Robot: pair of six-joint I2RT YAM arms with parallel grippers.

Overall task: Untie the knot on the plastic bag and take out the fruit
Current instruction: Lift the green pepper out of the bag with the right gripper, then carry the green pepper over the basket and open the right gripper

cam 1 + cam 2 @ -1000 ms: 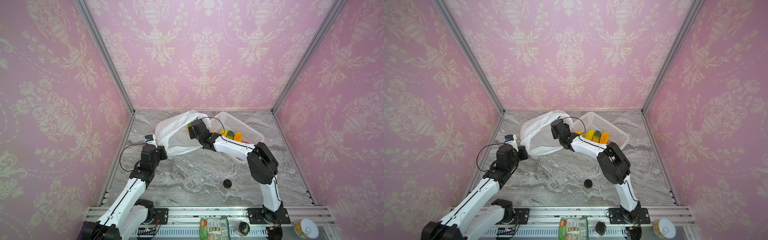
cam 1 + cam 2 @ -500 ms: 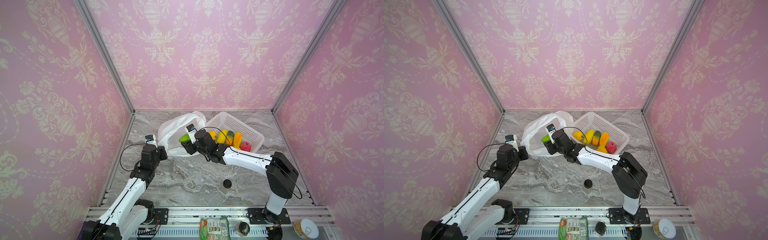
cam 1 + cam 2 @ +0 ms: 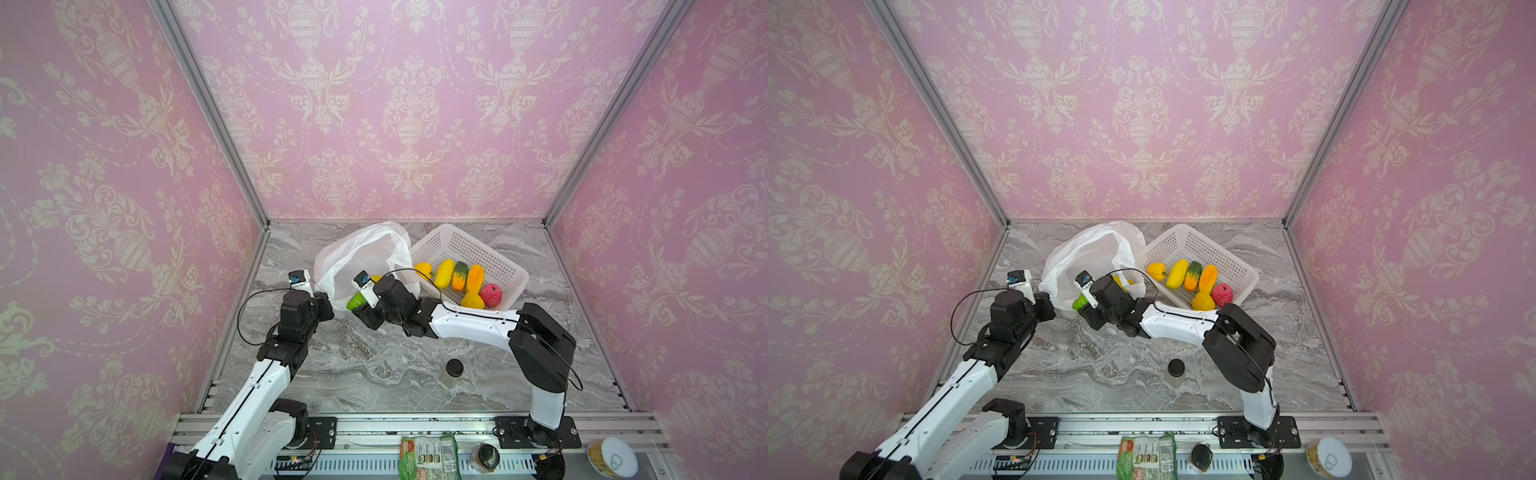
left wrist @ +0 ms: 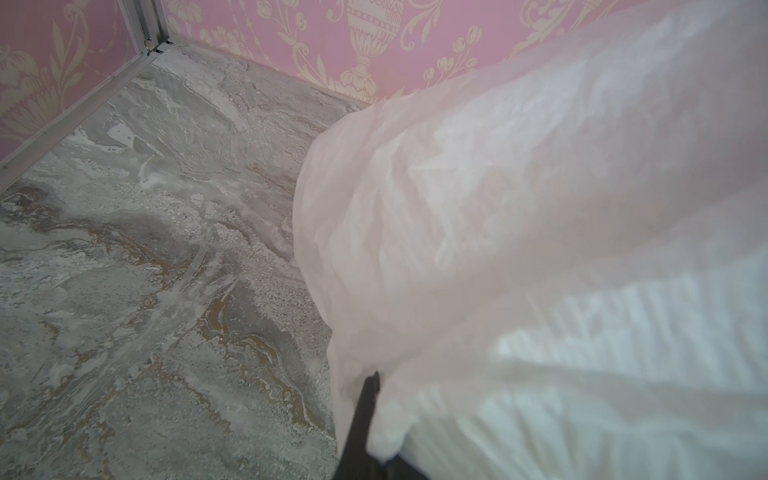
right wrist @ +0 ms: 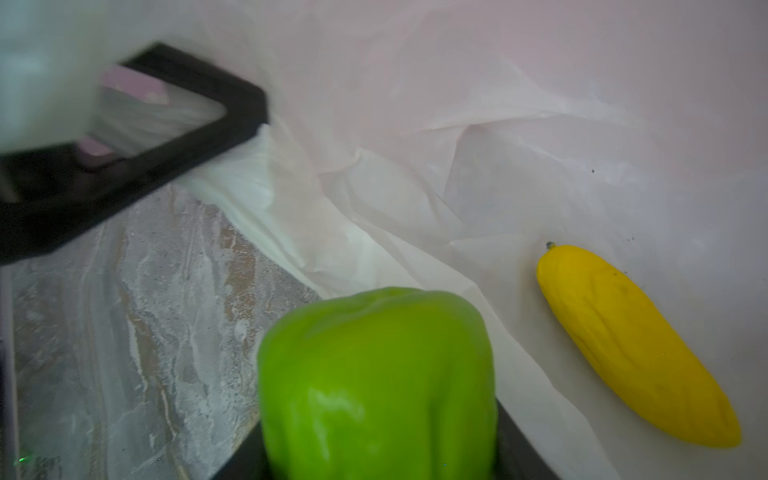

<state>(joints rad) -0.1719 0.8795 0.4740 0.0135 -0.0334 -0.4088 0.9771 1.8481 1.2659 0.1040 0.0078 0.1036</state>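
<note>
While the left hand pinches the plastic bag, the right hand grips a green fruit

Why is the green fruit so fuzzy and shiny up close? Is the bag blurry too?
Right wrist view: the green fruit fills the foreground, probably too close to focus, with a pale glare patch; the yellow fruit behind is sharper. Left wrist view: the plastic bag is a soft white haze. Both top views: crisp, evenly lit.

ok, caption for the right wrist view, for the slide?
Right pincer grips a green fruit at the open mouth of the bag; a yellow fruit lies inside.
</note>
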